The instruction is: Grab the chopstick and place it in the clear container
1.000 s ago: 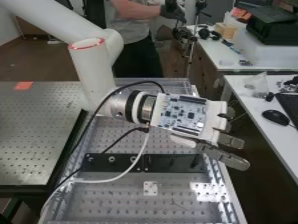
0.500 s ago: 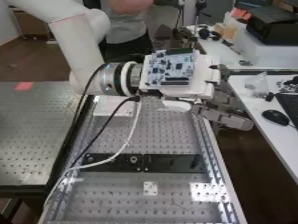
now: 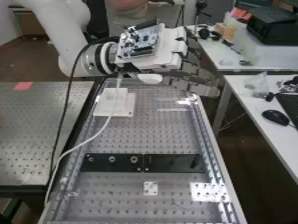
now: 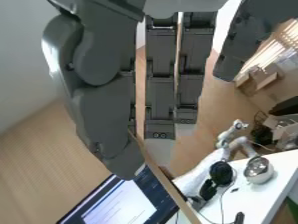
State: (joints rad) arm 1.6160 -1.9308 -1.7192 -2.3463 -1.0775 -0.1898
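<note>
Above the far part of the perforated bench, we see the hand raised well clear of the surface, its fingers stretched toward the right of the high view. It has a narrow grip on the chopstick: in the wrist view the thin tan stick runs out at a slant from beside the thumb, while the fingers next to it are nearly straight. A circuit board sits on the back of the hand, and behind it we follow the white arm up and to the left. A pale cable and a black cable trail from the wrist. Below, on the bench, we find a white block on a flat base, then two dark plates end to end, with a small white plate nearer us. On the side table at right are a clear bag and a mouse. Past the chopstick, the wrist view gives us a monitor and a shiny round vessel on a white table.
</note>
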